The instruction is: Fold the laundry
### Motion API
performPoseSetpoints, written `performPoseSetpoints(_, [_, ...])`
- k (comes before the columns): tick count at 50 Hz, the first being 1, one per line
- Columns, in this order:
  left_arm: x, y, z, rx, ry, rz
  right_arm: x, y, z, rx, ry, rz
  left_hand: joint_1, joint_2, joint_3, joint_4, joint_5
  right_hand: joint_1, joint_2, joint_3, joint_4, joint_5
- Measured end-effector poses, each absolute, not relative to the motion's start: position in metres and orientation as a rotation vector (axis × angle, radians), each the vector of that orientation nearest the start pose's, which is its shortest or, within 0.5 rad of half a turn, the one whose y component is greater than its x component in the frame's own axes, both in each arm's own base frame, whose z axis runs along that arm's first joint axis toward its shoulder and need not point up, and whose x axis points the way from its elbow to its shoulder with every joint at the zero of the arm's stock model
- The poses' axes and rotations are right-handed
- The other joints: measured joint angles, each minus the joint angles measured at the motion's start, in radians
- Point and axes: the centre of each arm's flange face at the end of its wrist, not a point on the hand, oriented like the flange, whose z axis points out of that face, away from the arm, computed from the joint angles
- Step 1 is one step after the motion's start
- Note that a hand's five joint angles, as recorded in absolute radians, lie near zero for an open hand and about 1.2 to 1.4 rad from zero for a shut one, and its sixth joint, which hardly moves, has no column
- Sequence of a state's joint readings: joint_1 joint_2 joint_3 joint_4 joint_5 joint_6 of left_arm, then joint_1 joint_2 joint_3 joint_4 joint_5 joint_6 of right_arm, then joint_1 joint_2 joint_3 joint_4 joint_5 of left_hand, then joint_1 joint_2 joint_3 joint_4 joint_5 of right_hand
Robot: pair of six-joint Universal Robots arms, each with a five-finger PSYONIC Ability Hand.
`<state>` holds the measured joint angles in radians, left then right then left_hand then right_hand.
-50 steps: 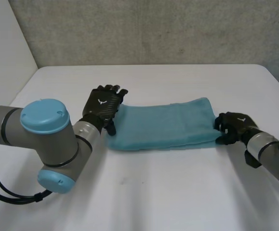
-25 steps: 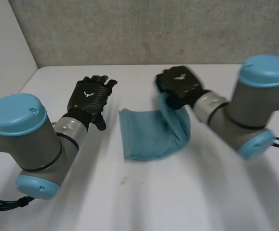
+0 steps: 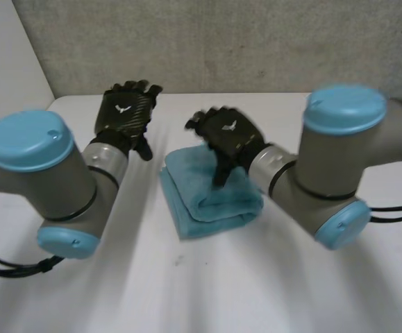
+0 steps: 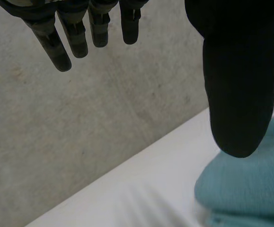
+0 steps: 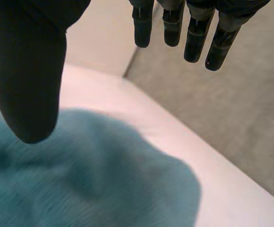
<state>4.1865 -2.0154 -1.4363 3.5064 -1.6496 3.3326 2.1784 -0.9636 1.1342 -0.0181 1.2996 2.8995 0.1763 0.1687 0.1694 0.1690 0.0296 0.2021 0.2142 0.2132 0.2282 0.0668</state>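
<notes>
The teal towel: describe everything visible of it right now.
The teal towel looks like soft, terry-like cloth. It is folded into a compact, thick stack with a rounded fold toward the right arm, and it lies flat on the white table. The right hand is open above it, thumb pointing down at its top. The left hand is open and apart.

The teal towel (image 3: 211, 191) lies folded into a thick, rounded bundle on the white counter (image 3: 256, 277) before me.

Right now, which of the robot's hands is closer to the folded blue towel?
The right hand. It is open just over the towel, with its thumb pointing down toward the cloth. The left hand is open too, raised beside the towel and apart from it.
</notes>
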Motion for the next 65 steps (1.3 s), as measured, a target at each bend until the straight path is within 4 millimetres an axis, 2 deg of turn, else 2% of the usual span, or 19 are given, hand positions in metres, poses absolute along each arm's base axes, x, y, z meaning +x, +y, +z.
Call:
performPoseSetpoints(3, [-0.325,-0.288,0.227,0.725,2.225,-2.438,0.358,-0.270,0.232,-0.933,1.821,-1.703,0.000,0.002,0.000,0.002,0.000,0.000,0.000,0.000,0.000,0.000])
performPoseSetpoints(10, [-0.340,-0.284,0.217,0.738,2.343,-2.402,0.349,-0.283,0.236,-0.839,1.858,-1.679,0.000,0.002,0.002,0.003,0.000,0.000,0.000,0.000,0.000,0.000])
performPoseSetpoints(11, [-0.345,-0.280,0.207,0.738,2.434,-2.349,0.347,-0.294,0.228,-0.814,1.911,-1.640,0.000,0.002,0.002,0.003,0.000,0.000,0.000,0.000,0.000,0.000])
performPoseSetpoints(15, [-0.347,-0.275,0.190,0.722,2.561,-2.253,0.346,-0.305,0.208,-0.810,2.002,-1.560,0.001,0.003,0.002,0.003,0.000,0.000,0.000,0.000,0.000,0.000])
performPoseSetpoints(24, [-0.343,-0.269,0.149,0.696,2.743,-2.032,0.345,-0.320,0.164,-0.821,2.163,-1.415,0.002,0.005,0.003,0.003,0.000,0.000,0.000,0.000,0.000,0.000])
performPoseSetpoints(25, [-0.340,-0.267,0.126,0.711,2.787,-1.920,0.340,-0.328,0.146,-0.824,2.214,-1.387,0.002,0.005,0.003,0.003,0.000,0.000,0.000,0.000,0.000,-0.002])
performPoseSetpoints(30, [-0.340,-0.268,0.126,0.717,2.784,-1.917,0.340,-0.331,0.147,-0.840,2.209,-1.404,0.002,0.005,0.003,0.003,0.000,0.000,0.000,0.000,0.000,-0.002])
performPoseSetpoints(33, [-0.340,-0.269,0.146,0.709,2.751,-1.993,0.341,-0.332,0.163,-0.853,2.174,-1.458,0.002,0.005,0.003,0.003,0.000,0.000,0.000,0.000,0.000,-0.002])
performPoseSetpoints(36, [-0.340,-0.269,0.178,0.687,2.694,-2.111,0.340,-0.330,0.196,-0.842,2.115,-1.550,0.000,0.005,0.002,0.003,0.000,0.000,0.000,0.000,0.000,-0.002])
performPoseSetpoints(37, [-0.340,-0.269,0.178,0.687,2.694,-2.111,0.340,-0.330,0.196,-0.842,2.115,-1.550,0.000,0.005,0.002,0.003,0.000,0.000,0.000,0.000,0.000,-0.002])
performPoseSetpoints(38, [-0.337,-0.268,0.202,0.665,2.648,-2.199,0.335,-0.328,0.227,-0.815,2.073,-1.642,0.000,0.004,0.003,0.003,0.000,0.000,0.000,0.000,0.000,-0.002])
performPoseSetpoints(39, [-0.336,-0.267,0.212,0.655,2.627,-2.236,0.333,-0.327,0.238,-0.800,2.059,-1.680,0.000,0.004,0.002,0.003,0.000,0.000,0.000,0.000,0.000,-0.002])
performPoseSetpoints(42, [-0.327,-0.267,0.251,0.598,2.540,-2.368,0.316,-0.324,0.281,-0.715,2.020,-1.846,0.000,0.003,0.000,0.000,0.000,0.000,0.000,0.000,0.000,-0.002])
performPoseSetpoints(44, [-0.318,-0.268,0.272,0.553,2.485,-2.435,0.305,-0.322,0.302,-0.655,2.004,-1.939,0.000,0.003,0.000,0.000,0.000,0.000,0.000,0.000,0.000,-0.002])
performPoseSetpoints(45, [-0.318,-0.268,0.272,0.553,2.485,-2.435,0.305,-0.322,0.302,-0.655,2.004,-1.939,0.000,0.003,0.000,0.000,0.000,0.000,0.000,0.000,0.000,-0.002])
performPoseSetpoints(47, [-0.292,-0.273,0.307,0.442,2.385,-2.518,0.284,-0.319,0.327,-0.562,1.989,-2.063,0.000,0.003,0.000,0.000,0.000,0.000,0.000,0.000,0.000,-0.002])
performPoseSetpoints(49, [-0.272,-0.274,0.328,0.367,2.331,-2.543,0.256,-0.314,0.351,-0.447,1.973,-2.198,0.000,0.002,0.000,0.000,0.000,0.000,0.000,0.000,0.000,-0.002])
performPoseSetpoints(54, [-0.237,-0.263,0.352,0.282,2.316,-2.500,0.214,-0.300,0.367,-0.328,1.978,-2.323,-0.025,-0.014,-0.014,-0.016,0.000,0.000,0.000,0.000,0.000,-0.002])
performPoseSetpoints(65, [-0.226,-0.239,0.350,0.316,2.350,-2.481,0.198,-0.287,0.350,-0.319,2.076,-2.275,-0.025,-0.014,-0.015,-0.016,0.000,0.000,0.000,0.000,0.000,-0.001])
